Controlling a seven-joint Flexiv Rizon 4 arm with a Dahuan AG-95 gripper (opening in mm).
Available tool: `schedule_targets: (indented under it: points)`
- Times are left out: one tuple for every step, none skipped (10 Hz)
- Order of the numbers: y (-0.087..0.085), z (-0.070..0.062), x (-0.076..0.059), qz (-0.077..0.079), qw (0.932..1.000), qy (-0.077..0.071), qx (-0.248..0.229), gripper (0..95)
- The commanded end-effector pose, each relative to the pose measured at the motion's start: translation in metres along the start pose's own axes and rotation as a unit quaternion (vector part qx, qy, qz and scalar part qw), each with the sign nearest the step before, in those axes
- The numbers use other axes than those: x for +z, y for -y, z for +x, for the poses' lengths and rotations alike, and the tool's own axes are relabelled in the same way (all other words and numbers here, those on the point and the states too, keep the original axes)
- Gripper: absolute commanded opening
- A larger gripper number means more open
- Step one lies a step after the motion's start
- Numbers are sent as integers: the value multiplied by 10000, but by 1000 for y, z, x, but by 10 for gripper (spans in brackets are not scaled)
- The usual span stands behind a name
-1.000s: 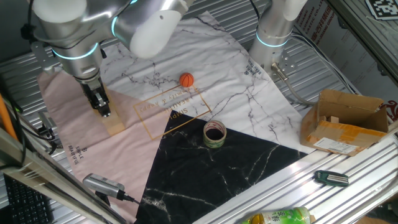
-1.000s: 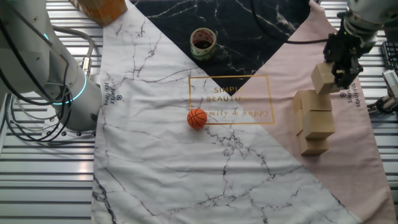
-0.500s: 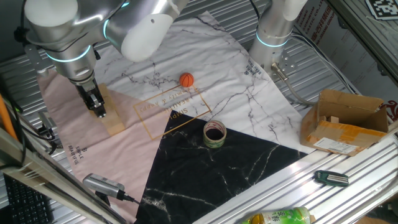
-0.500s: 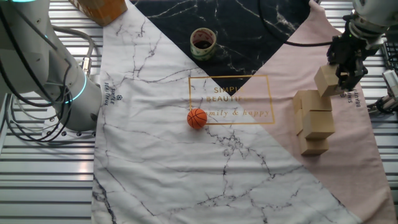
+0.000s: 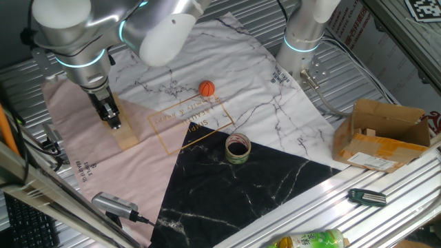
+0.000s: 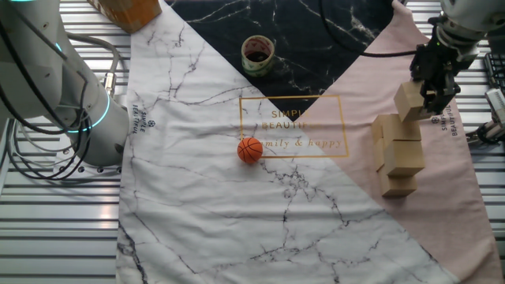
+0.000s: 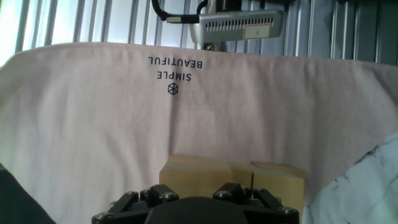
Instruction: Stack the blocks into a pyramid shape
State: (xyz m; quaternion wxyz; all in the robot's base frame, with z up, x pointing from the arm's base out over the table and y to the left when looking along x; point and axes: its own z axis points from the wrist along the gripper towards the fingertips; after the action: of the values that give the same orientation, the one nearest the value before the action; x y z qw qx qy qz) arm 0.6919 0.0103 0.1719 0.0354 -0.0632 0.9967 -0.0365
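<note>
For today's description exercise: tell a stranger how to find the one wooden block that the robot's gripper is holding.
Find the pink corner of the cloth, where the tan wooden blocks are piled. At the pile's far end the black gripper comes down from above. The held block is the one pinched in its fingers, tilted and raised above the others, which rest stacked on the cloth.

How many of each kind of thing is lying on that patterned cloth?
Wooden blocks: 4 that I can tell apart, 1 of them held in the gripper; the pile may hide more
Orange ball: 1
Tape roll: 1
Total: at least 6
</note>
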Motion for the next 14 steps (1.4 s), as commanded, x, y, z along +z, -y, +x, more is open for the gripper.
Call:
schedule_targets:
  points:
    - [0, -2, 0, -4, 10000, -32, 39, 0]
    - [0, -2, 0, -3, 10000, -40, 40, 0]
    - [0, -2, 0, -3, 9999, -87, 57, 0]
    - [0, -2, 0, 16, 9999, -104, 48, 0]
    - [0, -2, 0, 19, 10000, -69, 69, 0]
    - [0, -2, 0, 19, 9999, -66, 155, 0]
    - [0, -2, 0, -6, 9997, -74, 233, 0]
    - [0, -2, 0, -97, 9992, -120, 368, 0]
    - [0, -2, 0, -43, 9992, -80, 379, 0]
    - [0, -2, 0, -211, 9987, -30, 456, 0]
    - [0, -2, 0, -119, 9992, -142, 364, 0]
    - [0, -2, 0, -118, 9991, -150, 369, 0]
    - [0, -2, 0, -130, 9991, -157, 371, 0]
    - [0, -2, 0, -137, 9989, -197, 396, 0]
